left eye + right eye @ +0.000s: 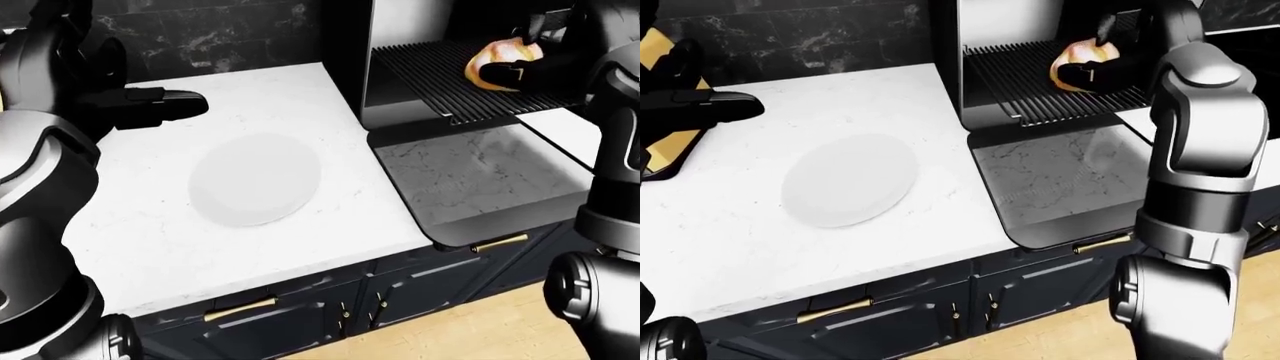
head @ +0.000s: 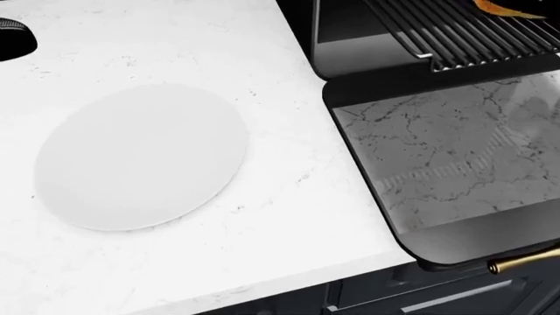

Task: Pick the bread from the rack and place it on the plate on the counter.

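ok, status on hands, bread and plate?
Right hand wrapped round the golden bread roll on the dark oven rack. Left hand open over the counter. Round white plate bare, path clear.
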Robot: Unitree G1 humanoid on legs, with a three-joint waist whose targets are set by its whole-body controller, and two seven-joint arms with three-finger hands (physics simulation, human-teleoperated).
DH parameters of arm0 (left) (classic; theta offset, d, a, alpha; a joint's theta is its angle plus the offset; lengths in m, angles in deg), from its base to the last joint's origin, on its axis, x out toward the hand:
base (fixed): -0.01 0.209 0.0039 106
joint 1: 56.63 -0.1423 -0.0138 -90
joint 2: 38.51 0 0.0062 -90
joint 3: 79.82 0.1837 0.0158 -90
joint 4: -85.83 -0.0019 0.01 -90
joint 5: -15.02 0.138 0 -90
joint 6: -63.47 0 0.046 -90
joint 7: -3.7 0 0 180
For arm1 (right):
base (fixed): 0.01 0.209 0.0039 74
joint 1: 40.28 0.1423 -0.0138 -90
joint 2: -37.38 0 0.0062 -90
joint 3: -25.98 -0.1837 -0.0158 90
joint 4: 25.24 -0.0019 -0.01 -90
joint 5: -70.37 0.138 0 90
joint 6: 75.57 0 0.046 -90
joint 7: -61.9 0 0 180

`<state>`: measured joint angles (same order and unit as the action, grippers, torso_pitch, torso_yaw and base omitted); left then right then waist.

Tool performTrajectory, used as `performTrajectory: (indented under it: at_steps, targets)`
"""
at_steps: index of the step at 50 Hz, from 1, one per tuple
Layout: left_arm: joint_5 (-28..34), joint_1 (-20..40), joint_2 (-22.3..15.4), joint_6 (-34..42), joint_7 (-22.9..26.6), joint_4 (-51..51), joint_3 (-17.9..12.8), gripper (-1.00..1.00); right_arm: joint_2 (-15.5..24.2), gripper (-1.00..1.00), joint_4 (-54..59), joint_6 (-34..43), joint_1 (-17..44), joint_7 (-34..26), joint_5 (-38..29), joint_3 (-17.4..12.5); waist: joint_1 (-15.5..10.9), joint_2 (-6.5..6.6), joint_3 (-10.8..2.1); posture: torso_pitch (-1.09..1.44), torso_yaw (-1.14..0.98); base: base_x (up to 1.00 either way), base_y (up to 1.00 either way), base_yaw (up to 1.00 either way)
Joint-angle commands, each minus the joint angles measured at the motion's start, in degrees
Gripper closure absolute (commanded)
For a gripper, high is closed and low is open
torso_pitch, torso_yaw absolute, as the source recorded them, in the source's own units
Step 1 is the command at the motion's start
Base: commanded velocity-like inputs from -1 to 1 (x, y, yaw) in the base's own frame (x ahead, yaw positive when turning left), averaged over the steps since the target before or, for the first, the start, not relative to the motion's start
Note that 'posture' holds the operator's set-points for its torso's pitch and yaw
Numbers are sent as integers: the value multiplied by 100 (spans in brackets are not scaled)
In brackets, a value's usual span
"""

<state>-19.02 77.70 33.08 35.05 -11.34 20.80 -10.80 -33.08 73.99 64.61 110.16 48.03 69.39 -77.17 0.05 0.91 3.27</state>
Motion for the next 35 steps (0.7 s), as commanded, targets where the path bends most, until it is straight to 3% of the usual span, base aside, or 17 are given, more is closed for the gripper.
performTrajectory:
  at_steps: [1, 23, 35]
  targets:
    - [24, 153, -87, -160, -7, 114, -84, -100, 102, 100, -200, -135, 241, 9, -37, -70, 2, -10, -165, 0, 0, 0, 0, 0]
    - [-310, 179, -30, -137, -268, 108, -171, -100, 201, 100, -943, 750, 1227, -305, -78, 77, 16, 16, -118, 0, 0, 0, 0, 0]
    - [-790, 323, -223, -200, -568, 4, -203, -100, 104, 100, -1491, 1511, 1709, -333, 399, 46, -68, 39, -79, 0, 5, 0, 0, 0]
